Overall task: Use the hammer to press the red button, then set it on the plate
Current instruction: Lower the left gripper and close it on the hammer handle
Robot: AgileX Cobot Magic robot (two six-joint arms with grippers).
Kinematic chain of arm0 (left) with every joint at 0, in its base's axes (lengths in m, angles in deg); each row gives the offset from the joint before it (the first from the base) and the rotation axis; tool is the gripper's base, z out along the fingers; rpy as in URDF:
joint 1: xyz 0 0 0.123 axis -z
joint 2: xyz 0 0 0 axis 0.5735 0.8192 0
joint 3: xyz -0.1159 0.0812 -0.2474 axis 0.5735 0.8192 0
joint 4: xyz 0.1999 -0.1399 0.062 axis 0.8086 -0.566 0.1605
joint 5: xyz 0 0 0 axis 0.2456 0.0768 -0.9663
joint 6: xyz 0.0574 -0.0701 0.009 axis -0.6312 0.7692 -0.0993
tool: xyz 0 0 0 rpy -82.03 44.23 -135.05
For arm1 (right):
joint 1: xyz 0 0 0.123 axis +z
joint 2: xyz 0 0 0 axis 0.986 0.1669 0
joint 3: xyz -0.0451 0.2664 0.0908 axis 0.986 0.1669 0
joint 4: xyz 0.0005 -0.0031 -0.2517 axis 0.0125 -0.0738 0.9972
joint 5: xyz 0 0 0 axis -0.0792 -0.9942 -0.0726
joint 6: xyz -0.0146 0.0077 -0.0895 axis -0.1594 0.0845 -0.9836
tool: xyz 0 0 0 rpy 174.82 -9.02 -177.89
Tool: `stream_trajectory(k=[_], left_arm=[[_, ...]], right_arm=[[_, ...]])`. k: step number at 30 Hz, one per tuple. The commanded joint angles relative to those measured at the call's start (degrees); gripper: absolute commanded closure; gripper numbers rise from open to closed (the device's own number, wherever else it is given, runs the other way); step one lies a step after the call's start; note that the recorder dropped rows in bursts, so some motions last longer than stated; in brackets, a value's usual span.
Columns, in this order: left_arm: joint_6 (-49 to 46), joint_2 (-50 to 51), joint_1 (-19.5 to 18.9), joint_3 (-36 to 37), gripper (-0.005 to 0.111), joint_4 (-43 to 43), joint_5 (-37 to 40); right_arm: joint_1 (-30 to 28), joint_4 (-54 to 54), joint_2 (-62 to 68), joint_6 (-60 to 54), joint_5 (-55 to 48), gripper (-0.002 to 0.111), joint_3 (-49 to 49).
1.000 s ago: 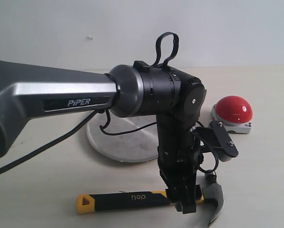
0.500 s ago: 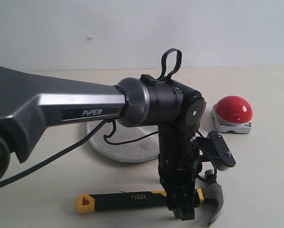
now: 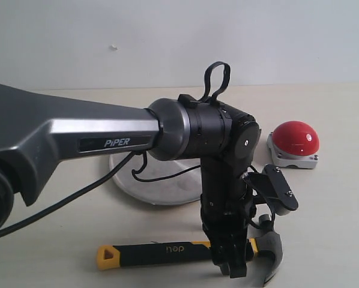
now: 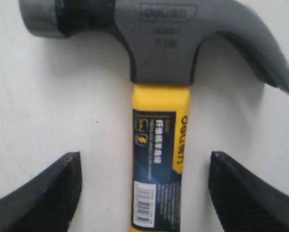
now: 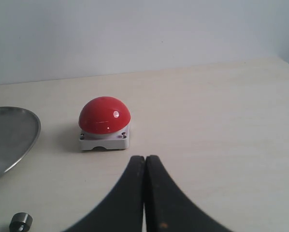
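The hammer [image 3: 161, 253] lies flat on the table near the front edge, its yellow end to the left and its dark steel head [image 3: 271, 252] to the right. My left gripper [image 3: 232, 269] points straight down over the handle just behind the head. In the left wrist view it [image 4: 144, 159] is open, and its two black fingers [image 4: 48, 193] stand on either side of the yellow labelled handle [image 4: 156, 159] without touching it. The red button [image 3: 295, 138] sits at the right, and the plate [image 3: 149, 189] lies behind the arm, partly hidden. My right gripper [image 5: 144, 159] is shut and empty, well away from the red button [image 5: 105, 116].
The left arm's grey link [image 3: 77, 138] spans the left half of the exterior view, with a black cable [image 3: 59, 192] hanging below it. The plate's rim [image 5: 19, 140] shows at the edge of the right wrist view, with a small steel cylinder [image 5: 20, 222] nearby. A pale wall backs the table.
The left arm has come lower over the hammer's neck, its fingers now straddling the handle. In the last half second it has hardly moved. The hammer lies where it was.
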Motion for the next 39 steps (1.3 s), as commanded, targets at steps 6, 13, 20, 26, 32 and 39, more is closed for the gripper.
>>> stream_trajectory(k=[6,13,20,26,32,39], left_arm=[[-0.23,1.04,0.21,-0.03,0.065,0.13,-1.48],[-0.23,1.04,0.21,-0.03,0.101,0.26,-1.48],[-0.35,0.9,0.21,-0.03,0.107,0.26,-2.01],[1.68,-1.76,0.21,-0.03,0.107,0.73,-3.99],[3.23,-5.81,0.21,-0.03,0.107,1.05,0.61],[6.89,-11.21,0.21,-0.03,0.107,2.68,0.06]], right_arm=[[-0.31,-0.07,-0.35,-0.19,0.91,0.108,0.29],[-0.31,-0.07,-0.35,-0.19,0.91,0.108,0.29],[-0.31,0.15,-0.35,-0.19,0.91,0.108,0.29],[-0.31,0.15,-0.35,-0.19,0.91,0.108,0.29],[-0.31,-0.01,-0.35,-0.19,0.91,0.108,0.29],[-0.31,-0.01,-0.35,-0.19,0.91,0.108,0.29]])
